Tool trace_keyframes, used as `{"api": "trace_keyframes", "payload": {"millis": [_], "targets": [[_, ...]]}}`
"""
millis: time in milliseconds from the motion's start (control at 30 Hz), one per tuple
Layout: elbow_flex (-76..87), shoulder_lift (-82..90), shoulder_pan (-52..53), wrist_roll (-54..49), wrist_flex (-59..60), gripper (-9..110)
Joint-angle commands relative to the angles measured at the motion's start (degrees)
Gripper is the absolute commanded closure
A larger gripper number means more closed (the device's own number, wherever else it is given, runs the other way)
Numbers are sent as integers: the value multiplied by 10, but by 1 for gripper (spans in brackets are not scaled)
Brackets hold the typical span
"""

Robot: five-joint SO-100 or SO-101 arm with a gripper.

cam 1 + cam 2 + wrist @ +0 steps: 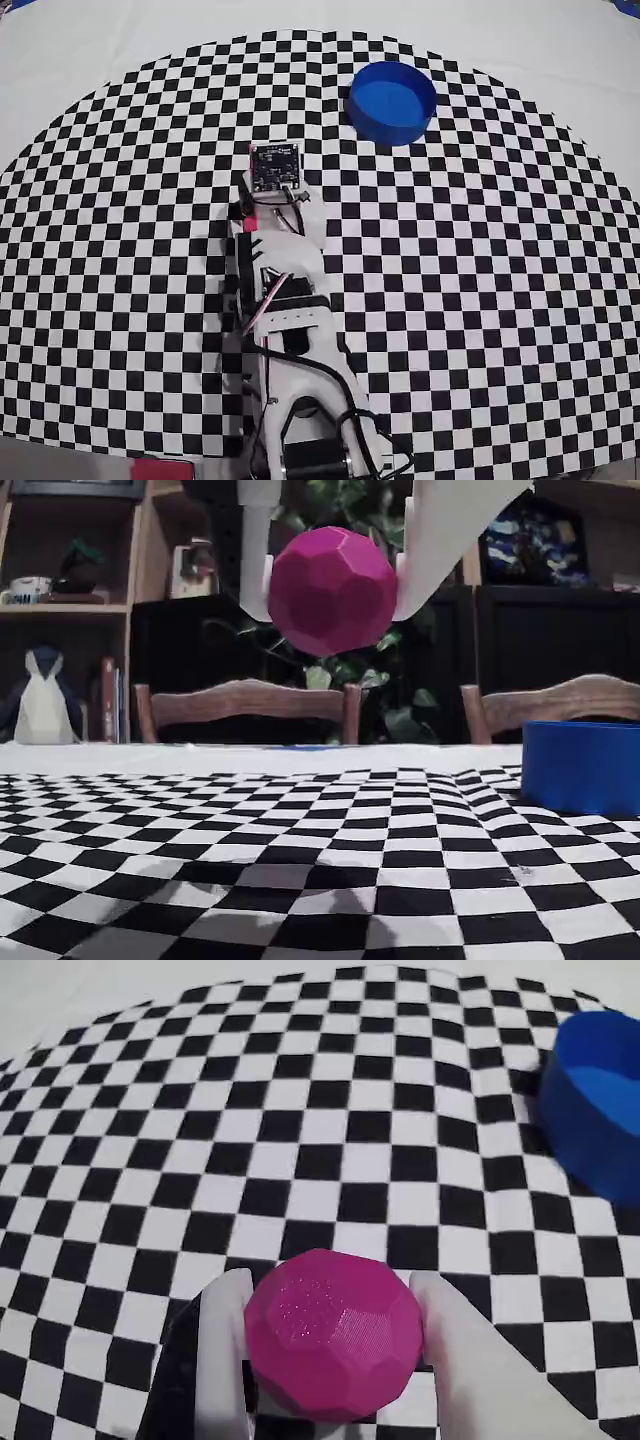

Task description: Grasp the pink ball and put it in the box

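Note:
The pink ball (333, 1335) is a faceted magenta sphere held between my gripper's (330, 1305) two white fingers (225, 1345). In the fixed view the ball (332, 590) hangs well above the checkered cloth, clamped by the gripper (332, 605) from both sides. In the overhead view the ball is hidden under the wrist camera board (275, 167). The box (393, 102) is a round blue container near the far edge of the cloth, up and to the right of the gripper. It also shows at the right edge of the wrist view (598, 1110) and the fixed view (582, 766).
The black-and-white checkered cloth (480, 300) covers the table. The arm's white body (290, 300) runs from the near edge toward the middle. Wooden chairs (245, 708) and shelves stand behind the table in the fixed view.

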Motion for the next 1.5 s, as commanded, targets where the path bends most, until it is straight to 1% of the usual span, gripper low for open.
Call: {"api": "trace_keyframes", "payload": {"millis": [0,600,1067,1467], "targets": [[-4,23,14,-4,3,101],[8,50,88,-4,3,101],[47,94,155,-4,3,101],[51,102,192,-4,3,101]]}}
